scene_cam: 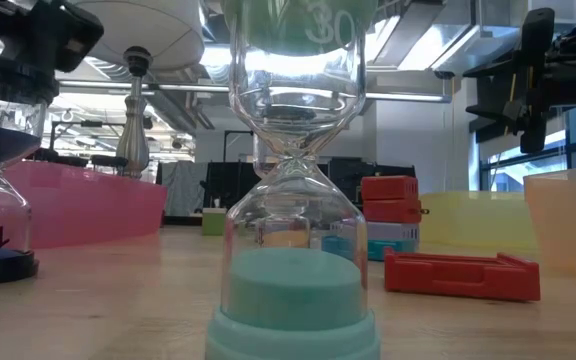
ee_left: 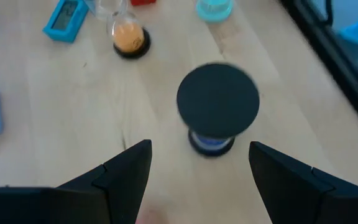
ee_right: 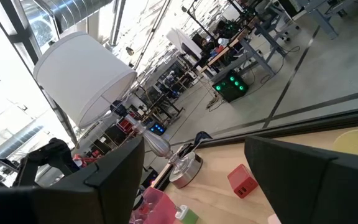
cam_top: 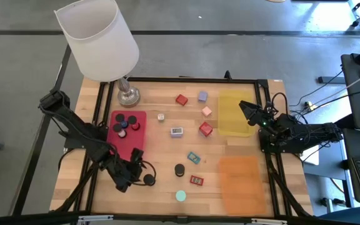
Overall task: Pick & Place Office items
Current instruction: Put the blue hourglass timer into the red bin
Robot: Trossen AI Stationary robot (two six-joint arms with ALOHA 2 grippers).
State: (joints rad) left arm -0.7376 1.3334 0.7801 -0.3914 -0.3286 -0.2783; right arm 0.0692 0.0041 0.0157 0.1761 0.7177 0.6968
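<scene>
Our left gripper point(ee_left: 197, 180) hangs open and empty over the black timer point(ee_left: 217, 106) near the table's front. Its glass looks fragile and slippery, so we should grip the caps. The right gripper point(cam_top: 247, 111) waits open above the yellow mat point(cam_top: 233, 119).

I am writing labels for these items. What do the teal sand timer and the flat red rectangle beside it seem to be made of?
The teal sand timer looks like clear glass, glossy with see-through reflections, on a matte teal base, probably plastic. The flat red rectangle appears to be moulded plastic, judging by its even colour and ridged edges.
</scene>
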